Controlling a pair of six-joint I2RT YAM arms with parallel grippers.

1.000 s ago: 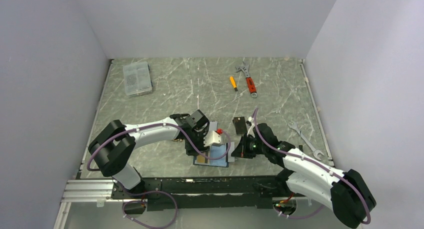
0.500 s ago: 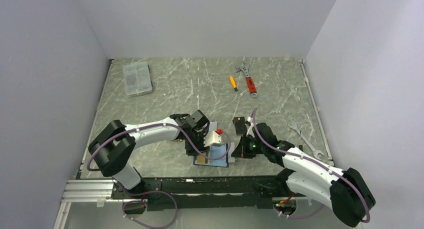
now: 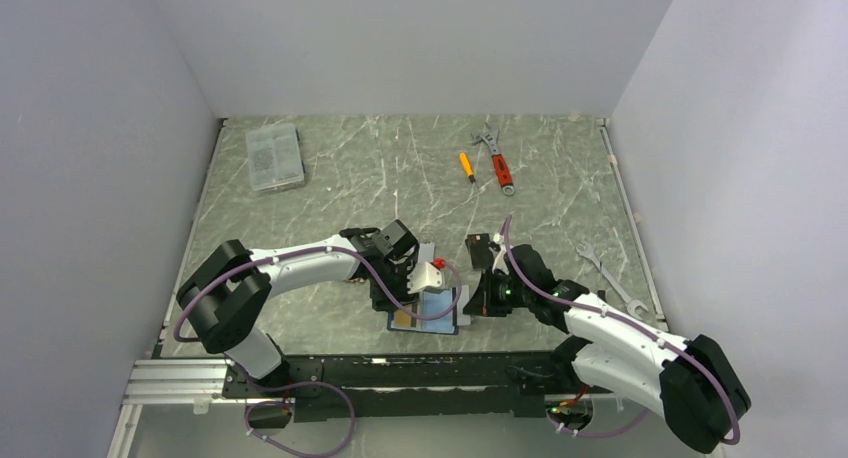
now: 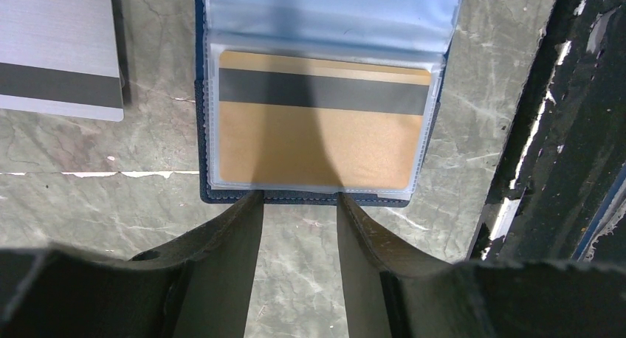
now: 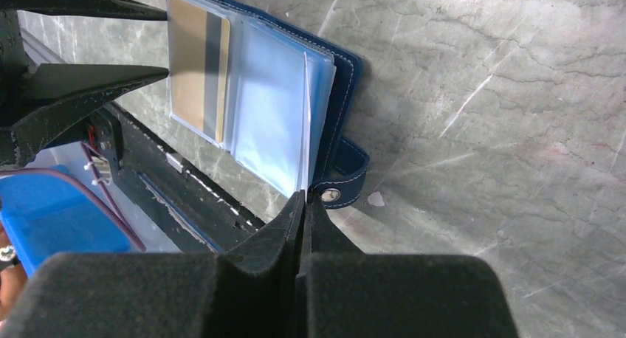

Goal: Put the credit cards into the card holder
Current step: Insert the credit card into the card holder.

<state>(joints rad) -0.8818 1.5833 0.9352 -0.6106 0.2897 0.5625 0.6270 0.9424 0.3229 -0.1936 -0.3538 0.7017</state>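
With the left end effector (image 4: 299, 199) spread at the card holder (image 5: 345, 80) and the right end effector (image 5: 303, 199) pressed together at a clear sleeve (image 5: 273, 94), any tug could drag the holder askew.

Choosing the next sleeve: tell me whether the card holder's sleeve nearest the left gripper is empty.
No, an orange-tan card with a dark stripe lies inside that card holder sleeve.

Marbled grey-green table (image 3: 400, 178), enclosed by plain pale walls (image 3: 420, 38). Far left corner: clear compartmented plastic box (image 3: 274, 157), lying flat. Far, right of centre: orange-handled screwdriver (image 3: 466, 166), just beside a red-handled adjustable wrench (image 3: 496, 160), not touching. Right edge, nearer: silver open-end spanner (image 3: 612, 281), lying diagonally. Near left edge: aluminium rail (image 3: 170, 381).
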